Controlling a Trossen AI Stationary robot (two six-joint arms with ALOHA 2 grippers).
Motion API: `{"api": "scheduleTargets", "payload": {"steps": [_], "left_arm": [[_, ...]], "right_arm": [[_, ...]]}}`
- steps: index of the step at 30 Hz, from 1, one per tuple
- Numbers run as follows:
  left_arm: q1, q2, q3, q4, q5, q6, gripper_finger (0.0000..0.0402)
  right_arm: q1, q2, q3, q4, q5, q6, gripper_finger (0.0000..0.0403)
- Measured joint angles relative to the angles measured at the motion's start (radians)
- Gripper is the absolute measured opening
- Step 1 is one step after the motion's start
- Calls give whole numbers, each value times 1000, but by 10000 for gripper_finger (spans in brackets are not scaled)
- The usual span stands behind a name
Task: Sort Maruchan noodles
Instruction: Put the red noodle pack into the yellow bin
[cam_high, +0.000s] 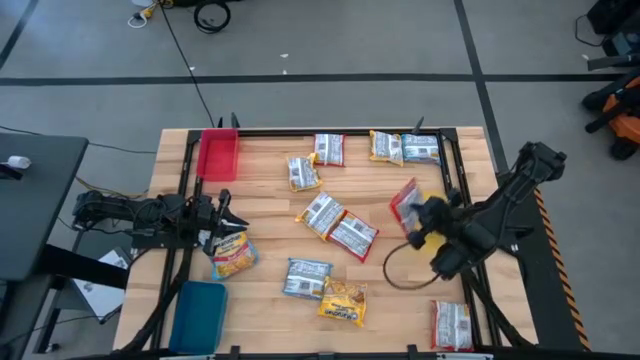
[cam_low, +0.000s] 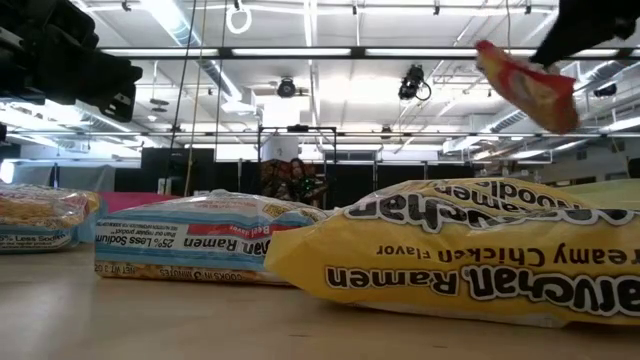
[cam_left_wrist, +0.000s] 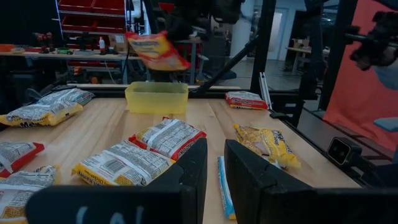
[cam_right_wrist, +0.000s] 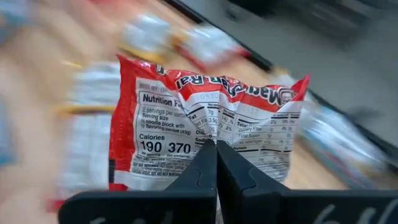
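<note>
Several Maruchan noodles packets lie flat across the wooden table, such as one red-edged (cam_high: 352, 237), one blue-edged (cam_high: 306, 278) and one yellow (cam_high: 342, 302). My right gripper (cam_high: 420, 214) is shut on a red packet (cam_high: 404, 202) in the air at the table's right side, above a yellow tray (cam_left_wrist: 155, 98). The same packet (cam_left_wrist: 155, 51) shows hanging over the tray in the left wrist view. My left gripper (cam_high: 222, 208) waits at the table's left edge, pointing level, its fingers a narrow gap apart with nothing between them. My right gripper pinches the red packet between its two fingers, which come in over one long edge and reach the middle of its printed back (cam_right_wrist: 186, 149). The packet is lifted clear of the table and hangs slanted below the fingers (cam_low: 525, 85).
A red tray (cam_high: 218, 155) stands at the far left and a blue tray (cam_high: 198, 315) at the near left. A black frame (cam_high: 330, 131) borders the table. A dark cable loop (cam_high: 392, 272) lies near the right arm. A lone red packet (cam_high: 451, 325) lies at the near right.
</note>
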Motion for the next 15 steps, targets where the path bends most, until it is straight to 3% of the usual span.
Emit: {"api": "scheduleTargets", "payload": {"steps": [6,12,15], "left_arm": [[0,0,0,1,0,0,62],[0,0,0,4,0,0,62],[0,0,0,4,0,0,62]], "right_arm": [[-47,44,-90,-3,-235,181,0],[-58,67,-244,6,-259,445,0],[-105,64,-271,-11,-287,446,0]]}}
